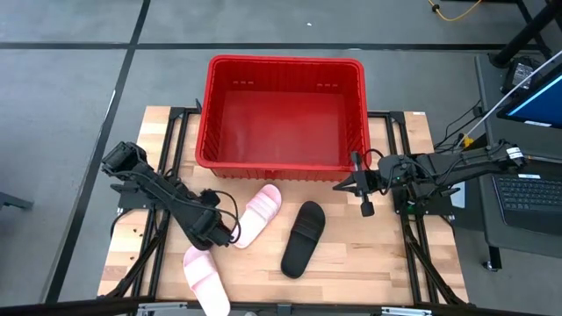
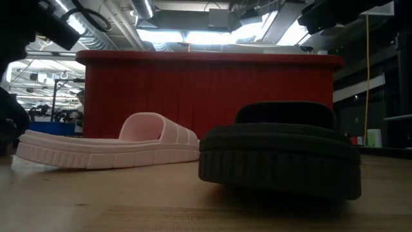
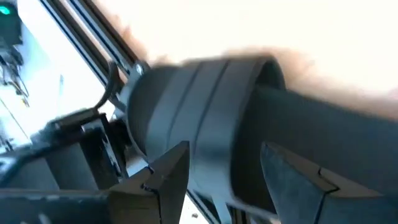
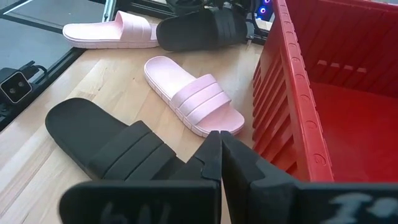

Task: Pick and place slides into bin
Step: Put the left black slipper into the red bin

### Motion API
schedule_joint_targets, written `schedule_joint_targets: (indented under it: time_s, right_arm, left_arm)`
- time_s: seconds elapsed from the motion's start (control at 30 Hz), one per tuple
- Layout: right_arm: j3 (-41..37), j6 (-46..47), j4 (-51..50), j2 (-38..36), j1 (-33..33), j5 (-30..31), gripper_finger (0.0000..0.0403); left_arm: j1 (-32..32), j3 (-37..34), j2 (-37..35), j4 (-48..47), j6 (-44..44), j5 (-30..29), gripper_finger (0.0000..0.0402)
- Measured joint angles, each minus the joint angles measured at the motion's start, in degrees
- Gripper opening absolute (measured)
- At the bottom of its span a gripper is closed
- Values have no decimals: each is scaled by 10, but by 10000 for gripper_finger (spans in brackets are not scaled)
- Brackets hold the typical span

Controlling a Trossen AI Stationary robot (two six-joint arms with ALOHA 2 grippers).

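Note:
The red bin (image 1: 283,112) stands at the table's far side. Before it lie a pink slide (image 1: 259,215), a black slide (image 1: 303,237) and, near the front edge, another pink slide (image 1: 206,281). A second black slide (image 4: 199,31) lies under my left gripper (image 1: 213,233), hidden by it from above. That gripper is open and slants down close over the slide's strap (image 3: 205,106), one finger (image 3: 168,180) toward each side; I see no touch. My right gripper (image 1: 347,184) is shut and holds nothing, raised by the bin's near right corner.
The wooden tabletop (image 1: 369,254) has free room at its near right. Dark frame rails (image 1: 162,149) run along both table sides. A laptop (image 1: 531,189) and cables sit beyond the right edge. The low view shows a pink slide (image 2: 109,145) and a black slide (image 2: 280,151) before the bin (image 2: 206,90).

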Motion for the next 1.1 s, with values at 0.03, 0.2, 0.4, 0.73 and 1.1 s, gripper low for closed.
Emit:
schedule_joint_targets:
  time_s: [0.03, 0.2, 0.4, 0.73, 1.1]
  right_arm:
    - [0, 0, 2, 0, 0, 0, 6]
    - [0, -1, 5, 0, 0, 0, 6]
    - [0, -1, 4, 0, 0, 0, 6]
    - [0, -2, 4, 0, 0, 0, 6]
    - [0, -2, 2, 0, 0, 0, 6]
  left_arm:
    - [2, 0, 0, 0, 0, -16, 191]
    - [13, 0, 0, 0, 6, -56, 191]
    - [20, 0, 0, 3, 33, -30, 191]
    - [19, 0, 0, 18, 60, 14, 191]
    - [19, 0, 0, 11, 72, 5, 191]
